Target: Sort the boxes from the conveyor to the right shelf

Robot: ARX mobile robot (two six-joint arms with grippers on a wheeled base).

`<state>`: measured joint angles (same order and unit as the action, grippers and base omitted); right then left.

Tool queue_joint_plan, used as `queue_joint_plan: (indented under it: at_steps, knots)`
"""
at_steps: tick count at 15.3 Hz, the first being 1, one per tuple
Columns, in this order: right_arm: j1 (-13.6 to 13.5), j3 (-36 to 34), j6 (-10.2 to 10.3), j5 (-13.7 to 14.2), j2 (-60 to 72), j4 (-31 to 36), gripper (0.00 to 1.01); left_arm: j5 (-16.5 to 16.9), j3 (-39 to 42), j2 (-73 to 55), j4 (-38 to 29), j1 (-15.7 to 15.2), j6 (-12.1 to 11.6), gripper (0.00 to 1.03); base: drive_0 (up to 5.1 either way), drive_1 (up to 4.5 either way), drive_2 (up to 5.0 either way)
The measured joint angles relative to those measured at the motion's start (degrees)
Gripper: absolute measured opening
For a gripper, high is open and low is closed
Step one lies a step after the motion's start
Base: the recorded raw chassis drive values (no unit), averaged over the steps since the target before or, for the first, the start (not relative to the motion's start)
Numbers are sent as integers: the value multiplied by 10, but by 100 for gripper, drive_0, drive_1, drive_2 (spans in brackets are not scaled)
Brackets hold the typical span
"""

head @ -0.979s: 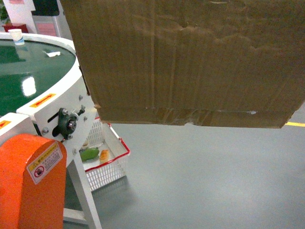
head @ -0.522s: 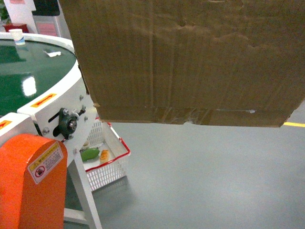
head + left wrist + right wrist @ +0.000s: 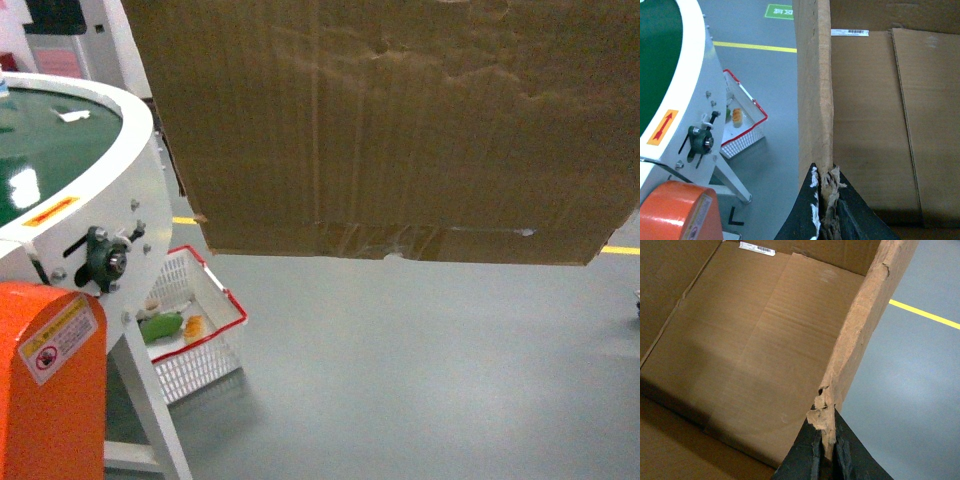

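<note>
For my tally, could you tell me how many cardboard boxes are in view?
1: the cardboard box hangs above the floor, right of the conveyor. Others may be hidden behind it.

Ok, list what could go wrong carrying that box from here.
The left end effector and right end effector each pinch only the ragged top rim of the cardboard box; that frayed edge may tear and drop it. The box fills the upper part of the head view, so obstacles ahead may go unseen. Its left edge hangs near the conveyor rim and could clip it.
</note>
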<state>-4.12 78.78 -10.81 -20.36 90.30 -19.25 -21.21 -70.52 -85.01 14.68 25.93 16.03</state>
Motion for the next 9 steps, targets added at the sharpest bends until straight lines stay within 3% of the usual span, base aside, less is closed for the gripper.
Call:
queue_joint_plan:
  at_steps: [9]
  knots:
    - [0, 0, 0, 0, 0, 0, 2, 0, 0, 0, 0, 0, 0, 2, -136, -136, -136]
